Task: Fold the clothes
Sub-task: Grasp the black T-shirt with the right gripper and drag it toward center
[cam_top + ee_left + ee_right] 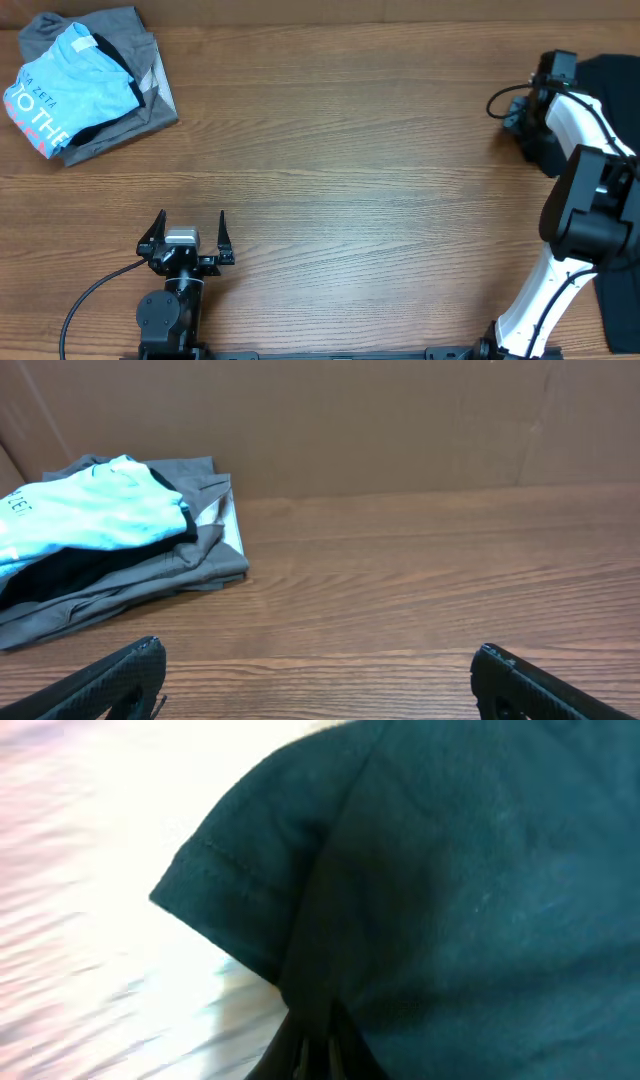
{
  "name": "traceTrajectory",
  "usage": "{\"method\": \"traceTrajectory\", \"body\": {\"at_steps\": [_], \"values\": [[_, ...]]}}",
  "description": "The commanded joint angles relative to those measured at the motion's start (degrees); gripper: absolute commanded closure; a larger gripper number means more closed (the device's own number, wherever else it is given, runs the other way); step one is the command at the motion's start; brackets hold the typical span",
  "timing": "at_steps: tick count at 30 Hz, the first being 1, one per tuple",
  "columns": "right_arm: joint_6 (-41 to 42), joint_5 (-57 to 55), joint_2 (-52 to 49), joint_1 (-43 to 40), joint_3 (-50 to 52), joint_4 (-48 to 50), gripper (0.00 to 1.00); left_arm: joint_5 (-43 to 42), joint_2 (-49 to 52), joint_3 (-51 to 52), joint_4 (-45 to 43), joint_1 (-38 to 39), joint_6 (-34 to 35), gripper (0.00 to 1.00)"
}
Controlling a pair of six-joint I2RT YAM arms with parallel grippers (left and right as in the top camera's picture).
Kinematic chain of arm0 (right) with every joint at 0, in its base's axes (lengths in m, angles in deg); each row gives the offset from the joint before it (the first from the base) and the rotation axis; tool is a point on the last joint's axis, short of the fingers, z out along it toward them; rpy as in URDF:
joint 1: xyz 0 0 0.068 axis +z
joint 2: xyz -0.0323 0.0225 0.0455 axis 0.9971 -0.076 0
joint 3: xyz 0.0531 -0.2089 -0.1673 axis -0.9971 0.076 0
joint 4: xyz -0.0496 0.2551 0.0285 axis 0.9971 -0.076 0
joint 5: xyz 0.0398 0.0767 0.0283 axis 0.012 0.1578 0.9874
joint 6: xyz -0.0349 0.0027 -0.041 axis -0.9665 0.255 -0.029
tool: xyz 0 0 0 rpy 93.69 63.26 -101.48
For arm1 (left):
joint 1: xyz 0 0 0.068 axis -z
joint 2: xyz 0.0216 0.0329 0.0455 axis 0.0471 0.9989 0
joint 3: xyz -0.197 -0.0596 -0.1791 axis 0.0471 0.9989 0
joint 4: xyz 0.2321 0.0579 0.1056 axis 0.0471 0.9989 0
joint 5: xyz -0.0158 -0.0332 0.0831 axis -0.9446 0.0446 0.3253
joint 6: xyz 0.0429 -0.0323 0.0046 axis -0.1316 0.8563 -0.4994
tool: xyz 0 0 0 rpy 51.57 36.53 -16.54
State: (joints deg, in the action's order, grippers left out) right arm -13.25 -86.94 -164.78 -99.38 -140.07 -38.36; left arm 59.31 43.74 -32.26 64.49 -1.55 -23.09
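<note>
R gripper (315, 1030): jaws pinched tight on a fold of the tee (480, 870). Wrist view shows black cloth running right into the closed tips, creases converging there. So the tee is held, not just touched.

From the tips the cloth spreads up and away. A short sleeve (215, 890) w/ stitched hem sticks out to the upper left in that view. The grip looks to be on the body just below the sleeve, but which side of the tee I can't tell.

Overhead, the tee sits at the opposite end of the table (350, 150) from the pile (85, 85), mostly off frame. Black shows at both the far and near ends of that side, so the long axis prob. runs along that table edge. Not certain.

Look: plain black, soft, matte, limp, bunched not flat. No label in sight.

L gripper (191, 218): jaws spread full wide, empty, on the pile's side of the table but nearer the front edge, well apart from the tee. R arm is far nearer. Next move, I'd judge: drag the tee toward the bare middle, i.e. toward the pile side, so L can reach it.
</note>
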Motion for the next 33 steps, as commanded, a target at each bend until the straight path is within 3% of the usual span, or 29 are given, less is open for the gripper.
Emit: {"method": "traceTrajectory", "body": {"at_steps": [1,9,16,25,26,28,30,32,33], "values": [[0.2,5.2,5.2,5.2,-0.8,0.2,0.96,0.7,-0.3,0.2,-0.2,0.3,-1.0,0.0],[3.6,13.2,5.2,16.6,-0.8,1.0,0.96,0.7,-0.3,0.2,-0.2,0.3,-1.0,0.0],[8.4,20.1,5.2,34.2,-0.8,1.2,0.96,0.7,-0.3,0.2,-0.2,0.3,-1.0,0.0],[15.8,20.7,5.2,54.5,-0.8,0.7,0.96,0.7,-0.3,0.2,-0.2,0.3,-1.0,0.0],[15.8,20.7,5.2,56.0,-0.8,0.8,0.94,0.7,-0.3,0.2,-0.2,0.3,-1.0,0.0],[15.7,20.6,5.3,58.6,-0.9,0.9,0.67,0.7,-0.3,0.2,-0.2,0.3,-1.0,0.0],[15.7,20.3,5.4,59.7,-2.2,-0.3,0.6,0.7,-0.3,0.2,-0.2,0.3,-1.0,0.0],[15.7,19.5,5.8,59.4,-4.3,-2.8,0.37,0.7,-0.3,0.2,-0.2,0.3,-1.0,0.0],[15.7,18.7,6.3,58.8,-5.8,-4.8,0.33,0.7,-0.3,0.2,-0.2,0.3,-1.0,0.0]]}}
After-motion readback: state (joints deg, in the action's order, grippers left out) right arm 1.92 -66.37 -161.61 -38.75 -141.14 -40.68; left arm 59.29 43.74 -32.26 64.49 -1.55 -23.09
